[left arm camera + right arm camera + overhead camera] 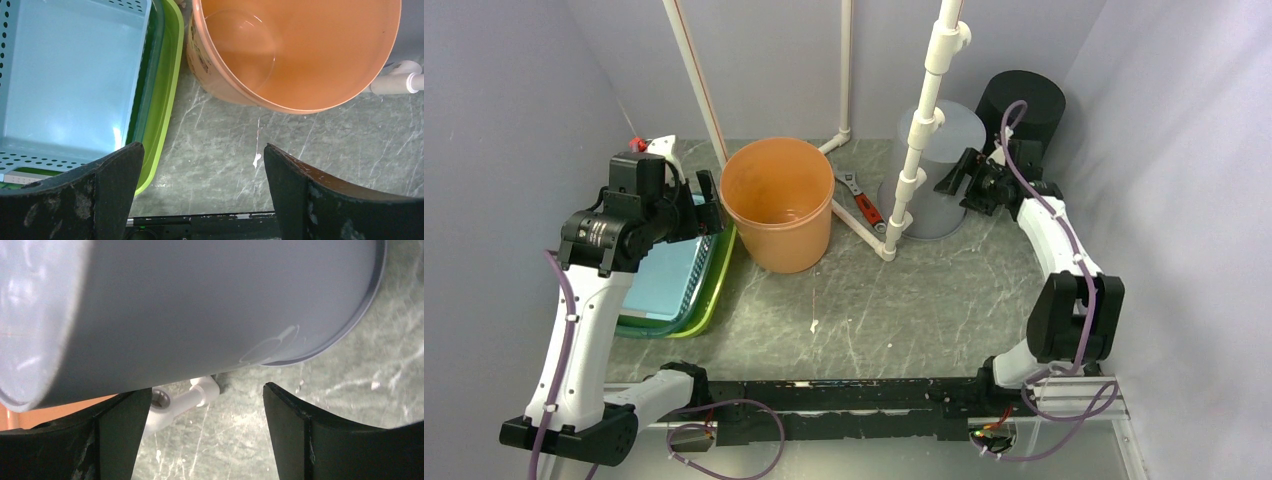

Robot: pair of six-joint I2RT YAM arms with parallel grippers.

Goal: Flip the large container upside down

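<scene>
The large container [951, 130], a frosted grey tub, stood on end at the far right of the table [874, 300], long axis vertical. The right hand [204, 400] sat just beside its right wall, jaws wide apart, gripping nothing. The left hand [200, 155], equally open and empty, hung well apart by the orange bucket [784, 245].

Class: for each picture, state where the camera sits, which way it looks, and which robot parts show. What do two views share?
Top: above and behind, looking down on the table; both arms show.
Left wrist: looks down at trays and orange bucket; its two fingers show.
Right wrist: faces the grey bin closely; its two fingers show.
Shared: top and left wrist both see the bucket.
</scene>
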